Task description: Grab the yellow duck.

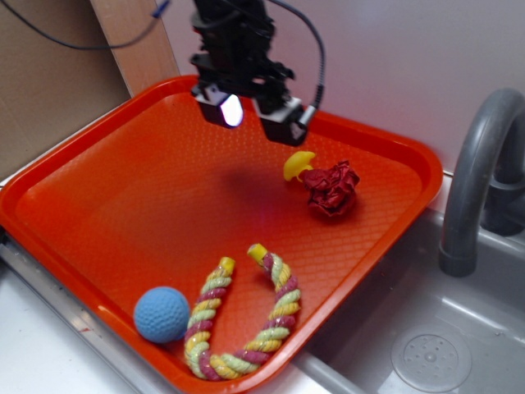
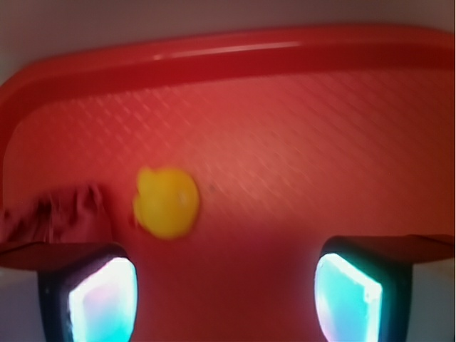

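Hovering above the orange tray, the gripper hangs near the tray's far edge with nothing between its fingers. Jaws spread wide; the two pads glow bluish-white in the wrist view, one at each lower corner of that picture, with bare tray floor between them. Gripper is clear of the tray surface; a dark shadow sits on the floor beneath it.

Yellow duck lies on the tray floor toward the far right corner, below and just to the right of the gripper as seen from the exterior camera. Not touched by either finger. In the wrist view the yellow duck shows as a rounded glossy blob, slightly blurred, off to the left of the midline between the pads and beyond the left pad.

Red foil wad sits right beside the duck, on the side toward the tray's right edge; the two look to be touching or nearly so. The wrist camera catches the red foil wad at the left margin, just beside the duck.

Blue ball rests near the tray's near edge. Braided rope, pink, green and yellow, lies curled in a U just beside the ball, open end toward the tray's middle.

Grey faucet stands off the tray's right edge, over a sink.
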Motion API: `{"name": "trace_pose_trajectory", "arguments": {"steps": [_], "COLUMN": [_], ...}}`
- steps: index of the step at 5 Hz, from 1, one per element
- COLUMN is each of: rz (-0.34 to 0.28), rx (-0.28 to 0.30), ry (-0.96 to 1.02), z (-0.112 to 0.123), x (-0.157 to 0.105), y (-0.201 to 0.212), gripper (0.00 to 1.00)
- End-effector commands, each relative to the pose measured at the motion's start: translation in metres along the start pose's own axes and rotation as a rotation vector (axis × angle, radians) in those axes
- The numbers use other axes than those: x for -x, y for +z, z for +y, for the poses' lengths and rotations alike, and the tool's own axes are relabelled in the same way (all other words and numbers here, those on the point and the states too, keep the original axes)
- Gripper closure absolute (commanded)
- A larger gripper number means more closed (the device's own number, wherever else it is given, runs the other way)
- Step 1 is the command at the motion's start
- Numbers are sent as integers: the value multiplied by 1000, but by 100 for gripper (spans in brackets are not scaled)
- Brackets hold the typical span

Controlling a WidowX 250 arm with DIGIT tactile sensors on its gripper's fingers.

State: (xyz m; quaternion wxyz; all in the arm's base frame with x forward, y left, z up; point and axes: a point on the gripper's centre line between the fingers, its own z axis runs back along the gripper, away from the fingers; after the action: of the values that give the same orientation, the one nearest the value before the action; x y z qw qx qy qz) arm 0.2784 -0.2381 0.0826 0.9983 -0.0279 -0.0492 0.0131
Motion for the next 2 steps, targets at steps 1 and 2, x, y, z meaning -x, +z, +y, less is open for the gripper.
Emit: {"name": "trace_pose_trajectory", "arguments": {"steps": [1,2], "rz": [-29,-15], "rx": [36,32], "ry": [-53,-80], "z": [-40,-56], "x": [-8,-2], "y": [-9,-23], "gripper": [0,0]}}
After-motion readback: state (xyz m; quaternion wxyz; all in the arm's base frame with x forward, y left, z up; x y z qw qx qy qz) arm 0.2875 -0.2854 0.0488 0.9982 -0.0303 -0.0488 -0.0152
